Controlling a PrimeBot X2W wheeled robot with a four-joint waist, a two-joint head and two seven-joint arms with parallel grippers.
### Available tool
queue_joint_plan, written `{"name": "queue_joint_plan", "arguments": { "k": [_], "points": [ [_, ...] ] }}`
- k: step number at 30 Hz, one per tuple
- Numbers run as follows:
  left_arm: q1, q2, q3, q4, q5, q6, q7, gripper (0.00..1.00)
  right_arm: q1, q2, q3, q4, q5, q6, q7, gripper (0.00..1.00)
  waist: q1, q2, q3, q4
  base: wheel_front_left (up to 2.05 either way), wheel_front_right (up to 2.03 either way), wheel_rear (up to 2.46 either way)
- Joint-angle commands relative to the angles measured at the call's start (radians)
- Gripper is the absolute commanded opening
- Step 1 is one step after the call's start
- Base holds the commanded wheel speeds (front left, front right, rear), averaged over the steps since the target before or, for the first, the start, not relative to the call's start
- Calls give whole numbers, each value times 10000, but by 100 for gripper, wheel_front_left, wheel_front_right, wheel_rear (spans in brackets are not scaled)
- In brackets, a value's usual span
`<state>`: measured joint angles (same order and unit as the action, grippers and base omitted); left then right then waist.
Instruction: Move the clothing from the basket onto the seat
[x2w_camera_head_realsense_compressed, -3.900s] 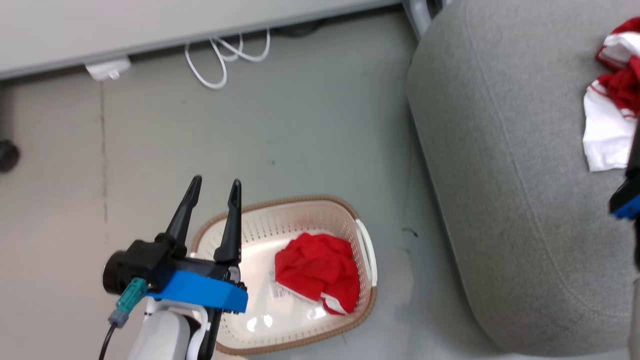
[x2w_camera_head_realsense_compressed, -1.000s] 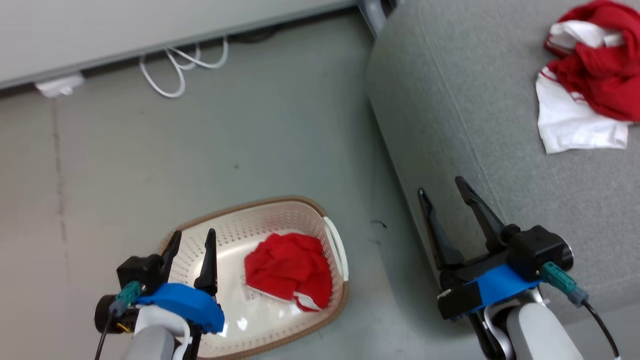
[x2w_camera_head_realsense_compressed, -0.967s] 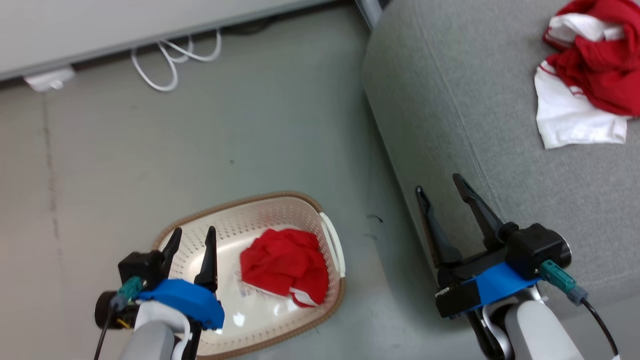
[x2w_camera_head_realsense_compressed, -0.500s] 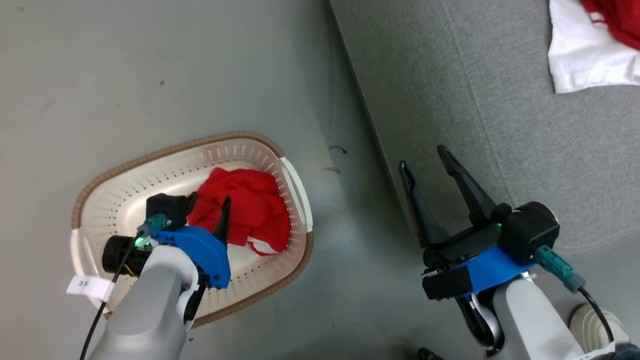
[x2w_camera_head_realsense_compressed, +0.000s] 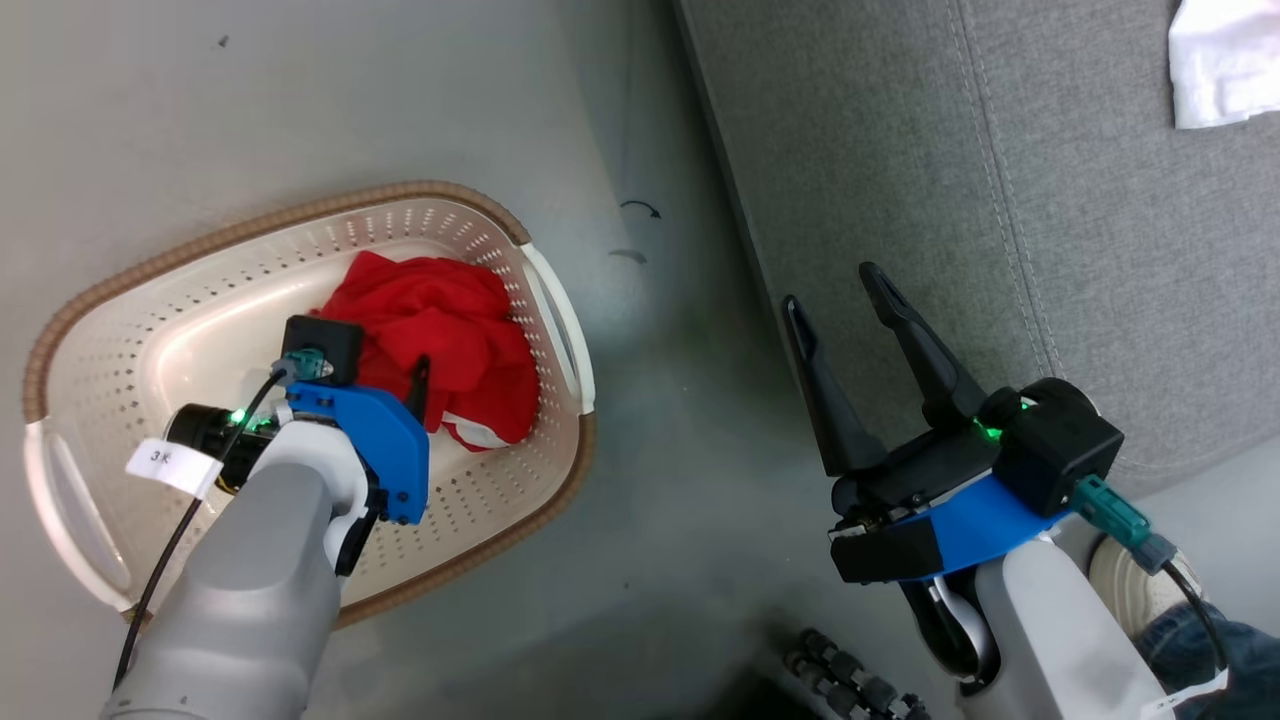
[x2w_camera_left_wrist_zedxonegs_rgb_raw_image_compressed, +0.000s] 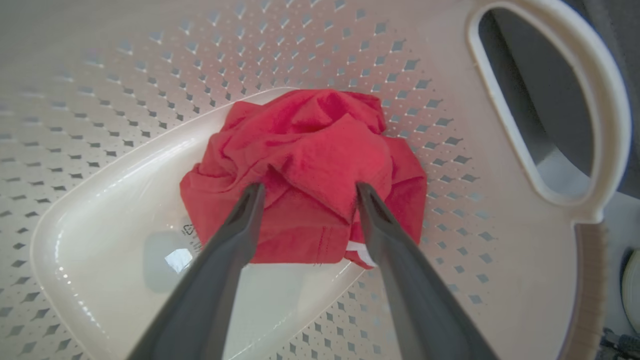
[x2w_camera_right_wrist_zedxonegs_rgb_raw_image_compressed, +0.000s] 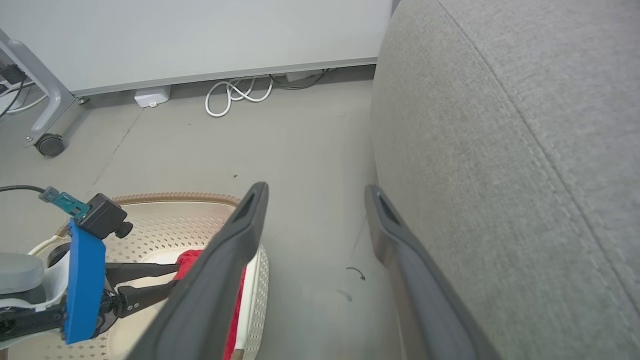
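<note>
Lowered deeper than before, the left pincer (x2w_camera_left_wrist_zedxonegs_rgb_raw_image_compressed: 309, 187) is resting in the basket (x2w_camera_head_realsense_compressed: 300, 215), spread wide, tips touching the bunched red garment (x2w_camera_left_wrist_zedxonegs_rgb_raw_image_compressed: 310, 140), white hem toward its wrist, as the left wrist view is showing. Beside the seat (x2w_camera_head_realsense_compressed: 1000, 150), the right pincer (x2w_camera_head_realsense_compressed: 829, 284) is hanging parted, empty.

Three cameras, one basket shared.
The head view looks steeply down on the basket (x2w_camera_head_realsense_compressed: 300, 208) and the seat (x2w_camera_head_realsense_compressed: 900, 150); the left wrist view sits close inside that basket, facing its red garment (x2w_camera_left_wrist_zedxonegs_rgb_raw_image_compressed: 310, 160); the right wrist view faces along the floor (x2w_camera_right_wrist_zedxonegs_rgb_raw_image_compressed: 300, 140) beside the seat, basket at lower left.
</note>
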<state>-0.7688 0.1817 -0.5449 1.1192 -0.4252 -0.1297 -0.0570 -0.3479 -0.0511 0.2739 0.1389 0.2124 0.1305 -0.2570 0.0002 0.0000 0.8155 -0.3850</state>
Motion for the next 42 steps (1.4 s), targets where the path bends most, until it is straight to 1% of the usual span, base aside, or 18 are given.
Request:
{"name": "queue_joint_plan", "arguments": {
  "k": [1,8,15,17,18,19,20,21,37,42],
  "points": [
    [-244,46,-70,77,-70,-7,-9,100,-162,13,35,-65,63,5,-64,100,-2,0,202,-131,0,0,0],
    [-657,84,-405,486,-162,40,59,100,-74,13,32,-94,161,5,-89,100,-2,0,404,-225,0,0,0],
    [-956,-135,-516,980,-186,72,-50,100,101,13,-19,-230,189,5,-93,100,-2,0,423,-223,0,0,0],
    [-1008,-177,-556,1084,-208,64,-6,58,129,13,4,-241,201,5,-94,100,-2,0,410,-224,0,0,0],
    [-1029,-171,-588,1142,-201,61,35,31,125,13,19,-244,224,5,-94,100,-2,0,406,-227,0,0,0],
    [-1029,-171,-588,1142,-201,61,35,31,125,13,19,-244,224,5,-94,100,-2,0,406,-227,0,0,0],
    [-1049,-173,-614,1175,-199,57,37,2,115,13,29,-242,236,5,-94,100,-2,0,403,-228,0,0,0],
    [-1063,-191,-628,1196,-220,49,8,0,112,13,42,-245,251,5,-95,100,-2,0,400,-227,0,0,0],
    [-1123,-199,-788,1414,-673,-26,-205,0,-284,13,214,-101,236,5,-96,100,-2,0,188,-207,0,0,0],
    [-872,-438,-970,1261,-786,-32,-510,0,-276,14,155,11,100,5,-94,100,-2,0,-229,69,0,0,0]
  ]
}}
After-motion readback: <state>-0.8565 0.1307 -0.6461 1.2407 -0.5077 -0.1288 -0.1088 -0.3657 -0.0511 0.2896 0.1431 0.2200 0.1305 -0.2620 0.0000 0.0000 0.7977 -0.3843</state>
